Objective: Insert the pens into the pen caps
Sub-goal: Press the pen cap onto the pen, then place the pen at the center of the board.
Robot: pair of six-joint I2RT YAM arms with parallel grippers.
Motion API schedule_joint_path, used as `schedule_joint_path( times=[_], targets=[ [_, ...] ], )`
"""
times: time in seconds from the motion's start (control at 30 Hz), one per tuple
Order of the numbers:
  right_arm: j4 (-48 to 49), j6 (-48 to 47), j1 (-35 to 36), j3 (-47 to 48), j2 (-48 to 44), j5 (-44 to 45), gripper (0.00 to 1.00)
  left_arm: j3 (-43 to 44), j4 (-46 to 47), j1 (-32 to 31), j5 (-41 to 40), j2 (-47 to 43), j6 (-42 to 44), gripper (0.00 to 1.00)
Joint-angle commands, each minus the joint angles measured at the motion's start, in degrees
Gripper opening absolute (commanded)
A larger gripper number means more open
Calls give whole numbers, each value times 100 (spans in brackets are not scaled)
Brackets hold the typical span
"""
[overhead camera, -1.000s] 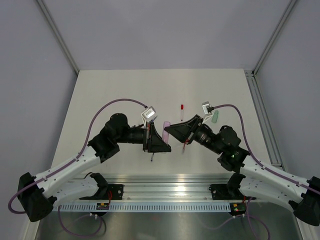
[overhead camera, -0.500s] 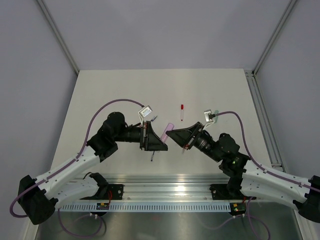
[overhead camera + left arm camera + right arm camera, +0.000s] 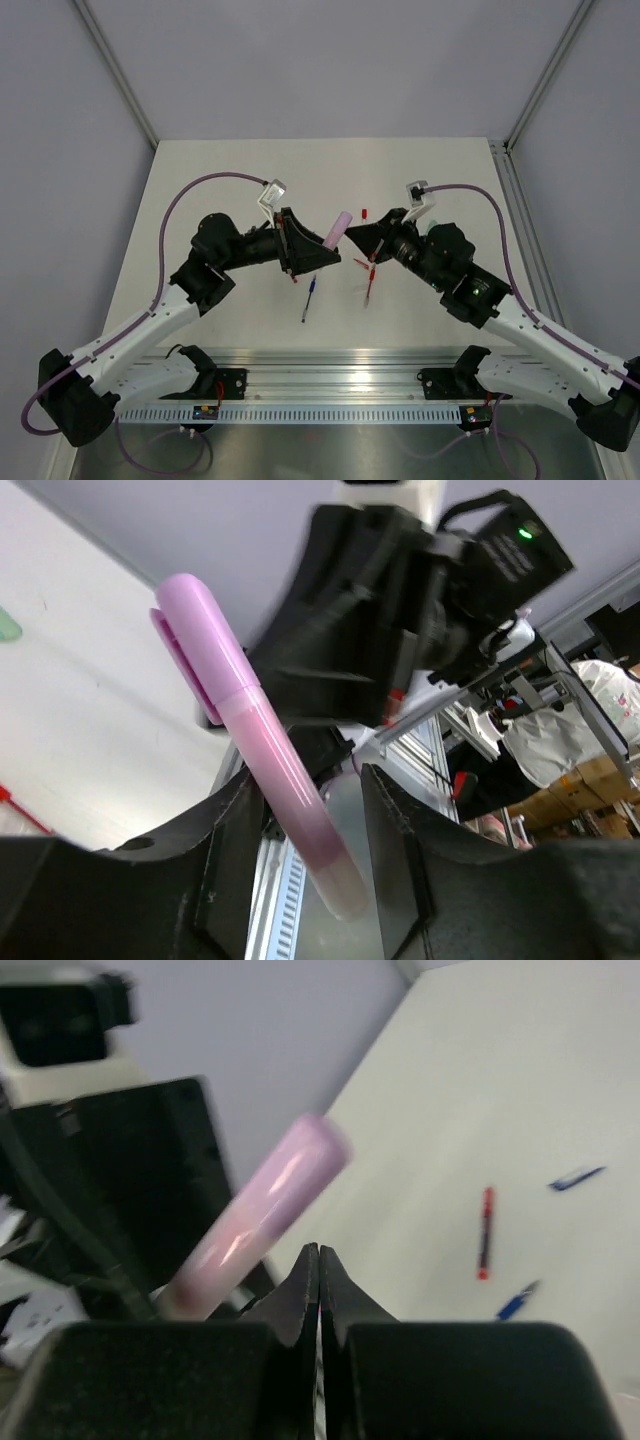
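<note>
Above the desk (image 3: 200, 180), the left tool (image 3: 305, 870) grips a pink pen (image 3: 262, 748) by its lower barrel, capped end angled up toward the right tool (image 3: 319, 1260), whose jaws are pressed together, empty. A red pen (image 3: 486, 1232) and blue pens (image 3: 518, 1302) lie below. No writing is legible.

The pink pen (image 3: 255, 1210) is blurred in the right wrist view, its lower end hidden behind the jaws. Overhead, the left arm covers only its lower end. The red pen (image 3: 370, 283) is too small to make out clearly.
</note>
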Motion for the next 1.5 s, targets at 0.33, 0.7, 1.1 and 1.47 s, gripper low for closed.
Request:
schedule_joint_path(
  times=[0.33,0.7,1.1,1.47],
  targets=[
    [-535,-105,-967,847,305,-1069,0,425,203,-259,-614,-120,218,1],
    [96,115,-949,-795,-1452,-1542,61,188,1,-268,-1555,-788,534,0],
    [1951,273,-958,-384,-567,-2045,91,205,238,-268,-1081,-481,298,0],
    [2901,440,-949,-146,286,-2062,77,196,449,-268,-817,-332,69,0]
  ],
)
